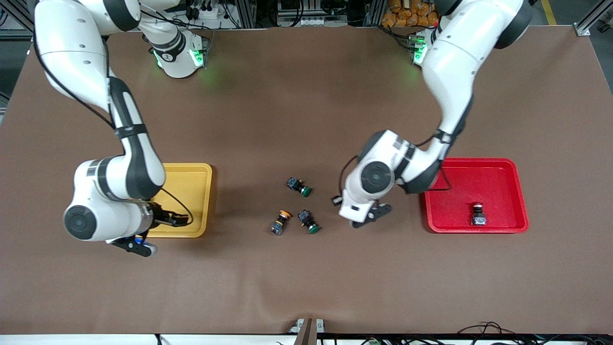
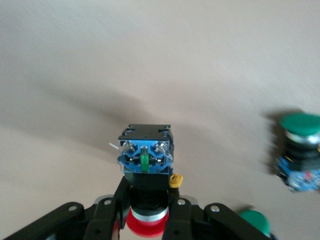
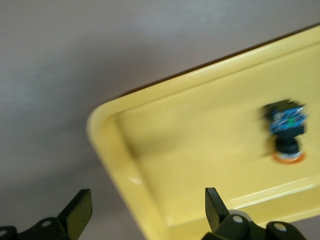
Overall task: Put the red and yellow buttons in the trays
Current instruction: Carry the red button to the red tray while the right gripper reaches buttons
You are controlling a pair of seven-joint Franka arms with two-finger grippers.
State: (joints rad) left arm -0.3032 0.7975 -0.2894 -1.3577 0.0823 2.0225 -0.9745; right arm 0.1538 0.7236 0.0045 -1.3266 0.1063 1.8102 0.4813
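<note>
Matte brown tabletop (image 1: 297, 278), glossy rounded trays (image 1: 519, 191).

One red button (image 2: 145, 220) gripped, another in the red tray (image 1: 507, 167); one yellow-capped (image 1: 281, 222) on the table.

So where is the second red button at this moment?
The left pincer is shut on the second red button, low above the table between the green buttons and the red tray, which holds the first red button.

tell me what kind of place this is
Probably a robotics lab or test bench: two white arms bolted at a brown-covered table, aluminium framing and cables along its edge, and sorting props, a yellow tray and a red tray.
</note>
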